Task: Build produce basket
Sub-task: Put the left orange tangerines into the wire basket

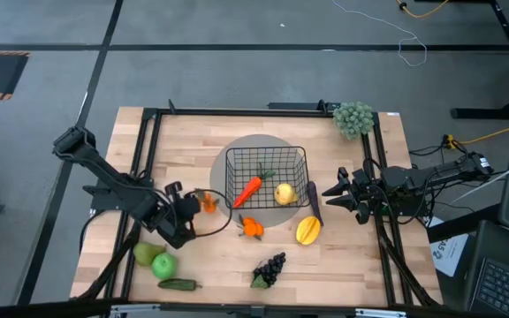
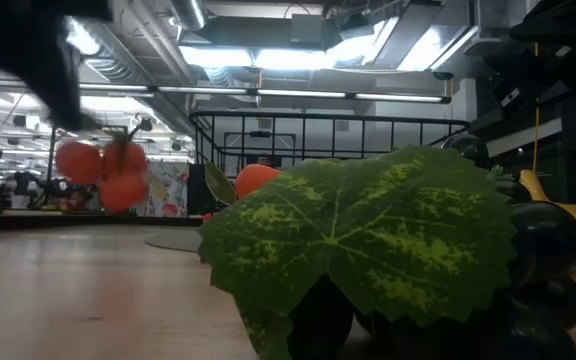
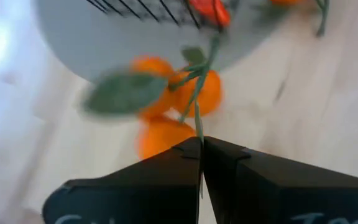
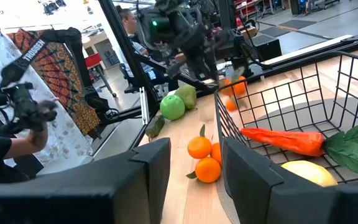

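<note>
My left gripper (image 1: 200,205) is shut on a cluster of small oranges (image 1: 208,203) with green leaves, just left of the black wire basket (image 1: 300,155). In the low view the oranges (image 2: 103,172) hang clear above the table. In the basket lie an orange carrot (image 1: 250,188) and a yellow fruit (image 1: 284,193). The basket stands on a flat grey disc (image 1: 224,159). My right gripper (image 1: 330,192) stands open to the right of the basket, pointing level at it with nothing between its fingers (image 4: 148,171). My left gripper pinches the cluster's thin green stem (image 3: 197,127) between its two fingertips (image 3: 225,155). The fingers slant down from the table's left side. The oranges (image 3: 173,102) and a leaf (image 3: 126,93) hang beyond the fingertips, lifted clear of the table.
A second orange cluster (image 1: 252,227) lies just in front of the basket, and a yellow fruit (image 1: 307,230) and a purple eggplant (image 1: 314,201) lie near the basket's front right. Dark grapes (image 1: 270,269) lie near the front edge, with a green apple (image 1: 163,266), pear (image 1: 146,254) and cucumber (image 1: 178,284) at front left. A pale bushy cluster (image 1: 353,117) sits at the far right corner.
</note>
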### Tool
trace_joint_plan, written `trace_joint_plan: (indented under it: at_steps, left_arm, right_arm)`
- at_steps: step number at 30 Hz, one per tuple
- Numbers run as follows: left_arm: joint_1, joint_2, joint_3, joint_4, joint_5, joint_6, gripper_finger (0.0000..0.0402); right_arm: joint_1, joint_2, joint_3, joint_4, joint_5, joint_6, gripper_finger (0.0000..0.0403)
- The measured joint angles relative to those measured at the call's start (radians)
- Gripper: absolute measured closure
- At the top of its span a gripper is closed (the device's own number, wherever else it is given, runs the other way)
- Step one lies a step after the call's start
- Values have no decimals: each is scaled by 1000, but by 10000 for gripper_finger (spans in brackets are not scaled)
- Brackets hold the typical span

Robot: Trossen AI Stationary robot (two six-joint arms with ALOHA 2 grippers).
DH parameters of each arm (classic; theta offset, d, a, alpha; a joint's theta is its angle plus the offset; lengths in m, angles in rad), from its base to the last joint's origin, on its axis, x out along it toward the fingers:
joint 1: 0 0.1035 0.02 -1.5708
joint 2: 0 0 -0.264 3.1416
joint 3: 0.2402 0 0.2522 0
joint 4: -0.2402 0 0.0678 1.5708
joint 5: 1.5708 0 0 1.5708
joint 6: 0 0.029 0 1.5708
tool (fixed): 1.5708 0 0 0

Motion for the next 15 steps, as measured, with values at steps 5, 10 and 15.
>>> trace_joint_plan:
  at_steps: [5, 10, 15]
  left_arm:
    - [0, 0, 147, -152, -215, 10, 401]
    - [1, 0, 271, -163, -466, 190, 401]
    - [35, 0, 361, -65, -589, 385, 401]
  right_arm:
    - [0, 0, 0, 0, 0, -2, 263]
    - [0, 0, 0, 0, 0, -3, 263]
    - [0, 0, 0, 0, 0, -3, 263]
